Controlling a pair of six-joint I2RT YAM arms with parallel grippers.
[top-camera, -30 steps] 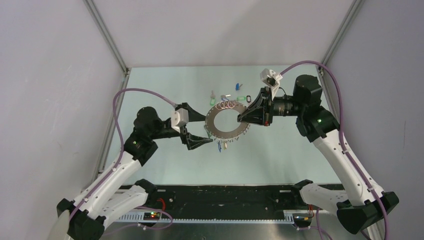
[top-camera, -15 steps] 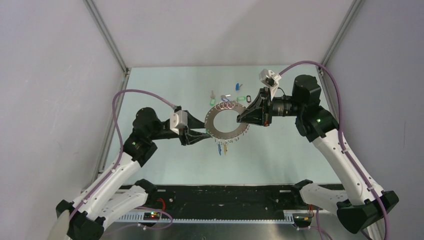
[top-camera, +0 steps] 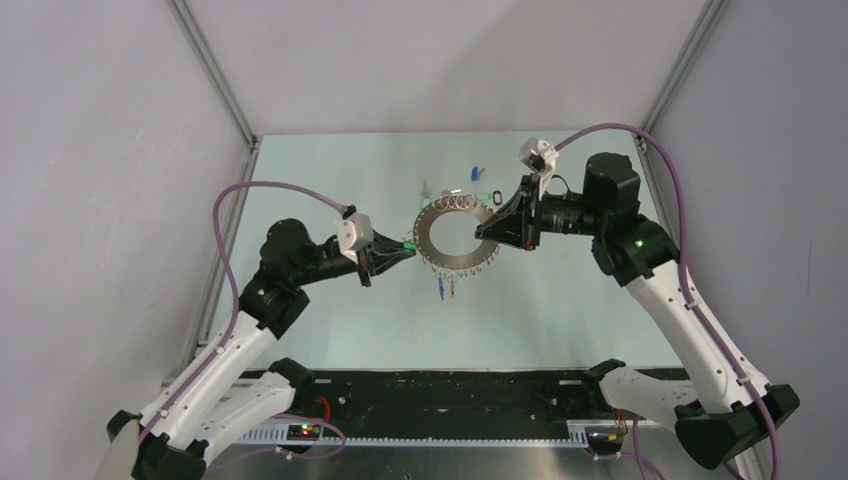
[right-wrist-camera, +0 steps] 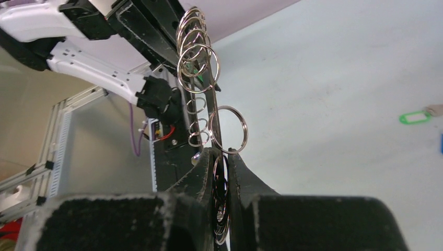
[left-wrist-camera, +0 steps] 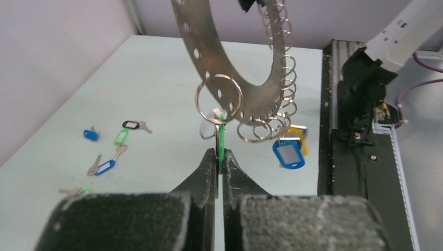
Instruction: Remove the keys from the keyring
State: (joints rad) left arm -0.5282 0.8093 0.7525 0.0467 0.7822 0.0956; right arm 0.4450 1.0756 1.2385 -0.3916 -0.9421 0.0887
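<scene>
Clamping the keyring [left-wrist-camera: 209, 47] rim in the right gripper [right-wrist-camera: 220, 157], above the table [top-camera: 560, 300]; pinching one hanging green tag [left-wrist-camera: 221, 138] in the left gripper [left-wrist-camera: 220, 157], key blade hidden; five loose keys [left-wrist-camera: 104, 167] below

Closes the left gripper [left-wrist-camera: 220, 157], spread wide a second ago, flat onto the green oblong plastic tag [left-wrist-camera: 221, 142] hanging at the left rim of the large flat grey toothed metal keyring [left-wrist-camera: 214, 57]. Keeps it at the rim's left. Holds the keyring, clamped in the right gripper [right-wrist-camera: 220, 157].
</scene>
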